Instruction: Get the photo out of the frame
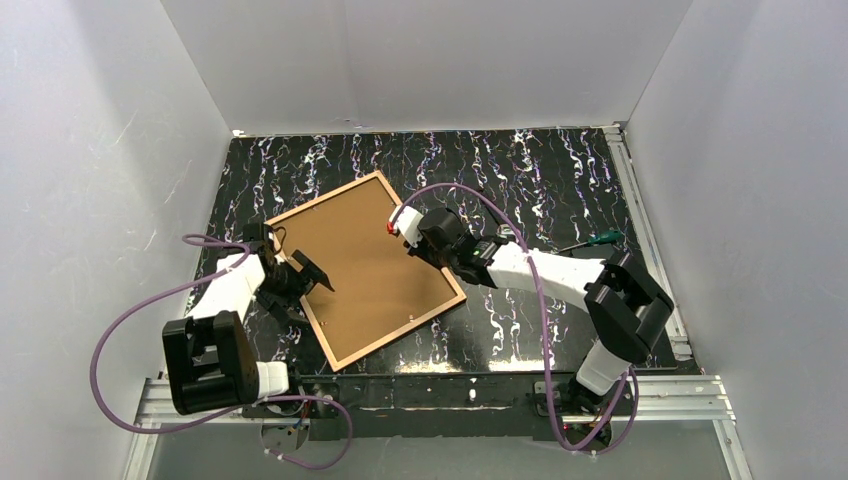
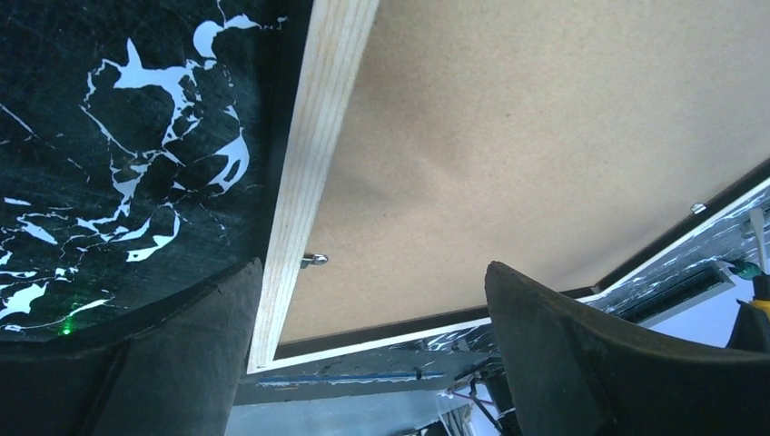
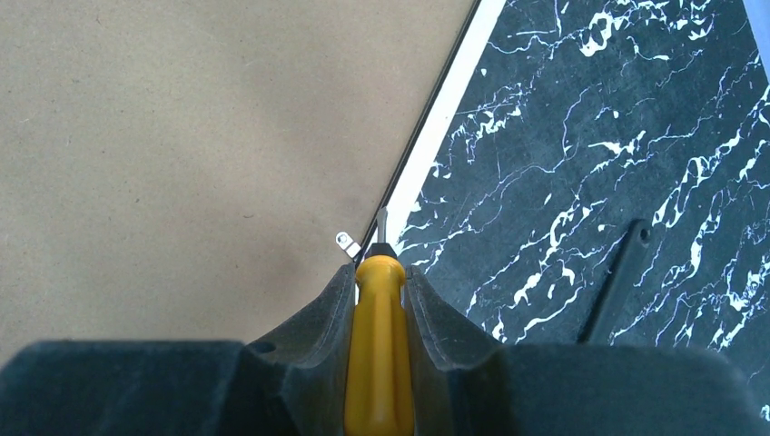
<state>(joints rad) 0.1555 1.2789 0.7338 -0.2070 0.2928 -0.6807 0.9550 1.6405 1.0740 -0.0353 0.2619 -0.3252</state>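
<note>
While the right tool (image 3: 380, 274) grips a yellow screwdriver (image 3: 380, 363), tip beside a metal clip (image 3: 345, 242) on the frame (image 1: 400, 332), the left tool (image 2: 372, 272) gapes wide over its opposite edge.

Robot lab booth (white panels (image 1: 100, 150), marbled table (image 1: 530, 170)).

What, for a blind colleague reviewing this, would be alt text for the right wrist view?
The right gripper holds a yellow-handled screwdriver, tip at the frame edge beside a metal tab. Photo's brown back left, marbled table right.
</note>
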